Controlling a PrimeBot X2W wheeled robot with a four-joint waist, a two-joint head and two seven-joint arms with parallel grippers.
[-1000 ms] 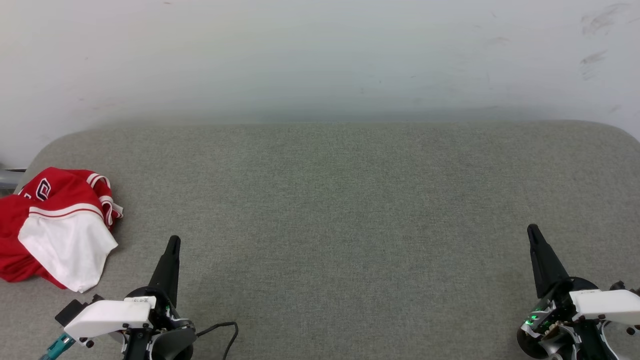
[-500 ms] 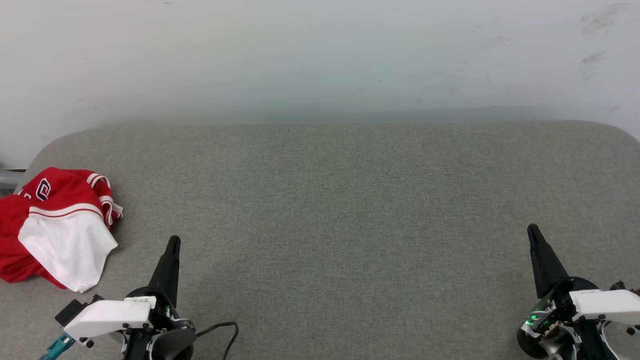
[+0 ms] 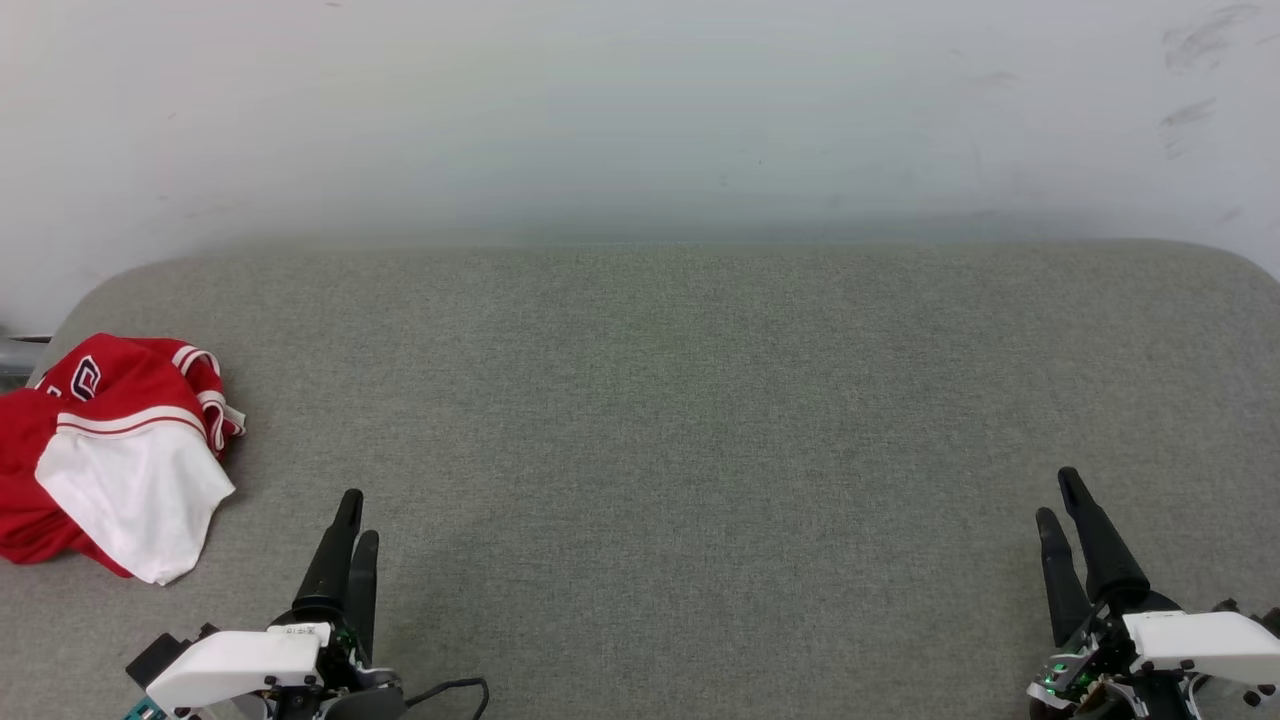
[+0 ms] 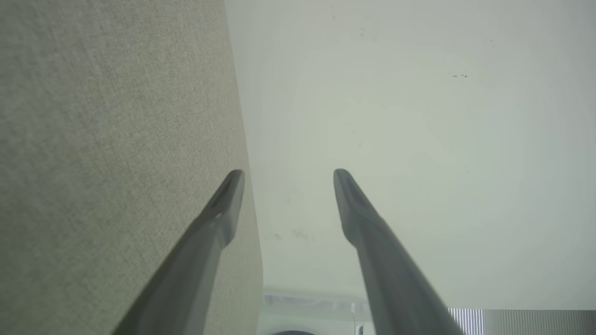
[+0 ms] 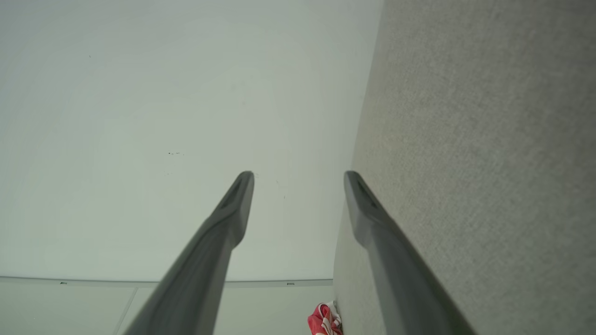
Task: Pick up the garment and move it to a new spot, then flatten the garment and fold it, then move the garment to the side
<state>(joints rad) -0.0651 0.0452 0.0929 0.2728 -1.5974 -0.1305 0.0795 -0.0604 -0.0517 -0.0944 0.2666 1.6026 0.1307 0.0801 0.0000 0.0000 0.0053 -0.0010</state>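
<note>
The garment (image 3: 110, 460) lies crumpled at the far left edge of the grey padded surface (image 3: 700, 400), red with a white sleeve on top and striped trim. A small red bit of the garment (image 5: 324, 320) also appears low in the right wrist view. My left gripper (image 3: 359, 515) stands at the lower left, to the right of the garment and apart from it, open and empty. The left wrist view has the left gripper (image 4: 288, 172) with its fingers spread. My right gripper (image 3: 1057, 492) is at the lower right, open and empty, and the right gripper (image 5: 299, 173) likewise has its fingers spread.
A white wall (image 3: 640, 100) rises right behind the padded surface. The surface has rounded far corners. A black cable (image 3: 450, 690) loops beside my left wrist at the bottom edge. A grey pipe end (image 3: 15, 355) pokes in at the far left.
Both grippers have opened: each showed one closed dark point before, and now two separate fingers. Both have drawn slightly back toward the bottom edge. The garment has not moved.
</note>
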